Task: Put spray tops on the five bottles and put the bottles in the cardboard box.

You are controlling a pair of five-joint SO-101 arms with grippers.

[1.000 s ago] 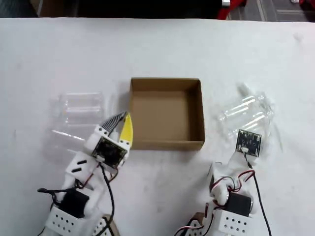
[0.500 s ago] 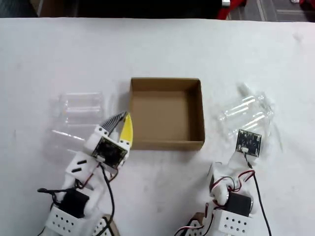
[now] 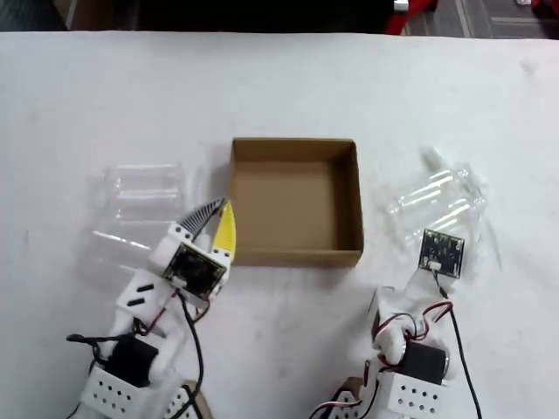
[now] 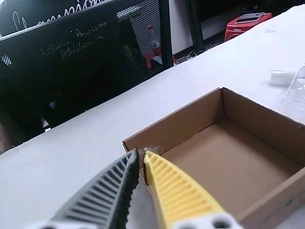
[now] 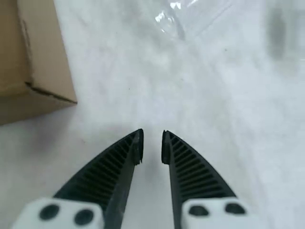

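On the white table (image 3: 279, 87) we see clear bottles (image 3: 144, 188) lying on their sides at far left, apart from the cardboard box (image 3: 297, 202). Between them the left gripper (image 4: 141, 157) hovers just beside the box's left wall, its grey and yellow fingers pressed together on nothing. The box stands open-topped at centre. To its right we find a heap of clear plastic pieces (image 3: 437, 199). Near it, the right gripper (image 5: 151, 143) points at bare cloth, jaws slightly parted and empty.
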